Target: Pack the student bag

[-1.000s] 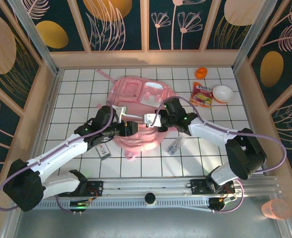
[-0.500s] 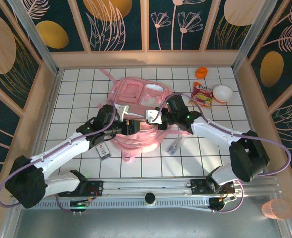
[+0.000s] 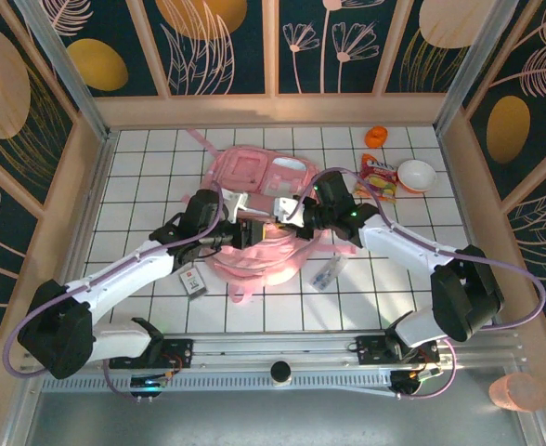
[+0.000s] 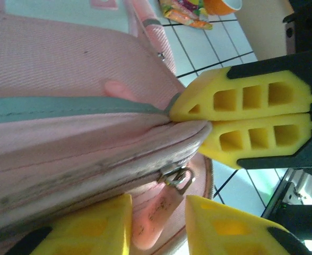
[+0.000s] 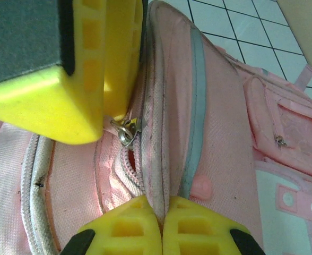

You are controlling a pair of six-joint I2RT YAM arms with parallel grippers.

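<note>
The student bag (image 3: 254, 177) lies at the middle of the table (image 3: 143, 167), its long axis running 12 to 6 o'clock; both arms meet over its middle, the left from 9 o'clock, the right from 3 o'clock. The right claw (image 5: 161, 226) is clamped together on the bag's upper rim beside the zip, holding the seam taut; the left claw (image 4: 158, 226) stands apart, its yellow foam pads straddling the soft pink zip pull (image 4: 155, 210), which hangs toward 6 o'clock from the small metal slider (image 4: 176, 177). The left arm is therefore the nearer to the pull, and the zip line runs 9 to 3 o'clock across its view. The bag is woven pink cloth, slack and creased, with a grey-green band (image 4: 66, 106) along the seam.
</note>
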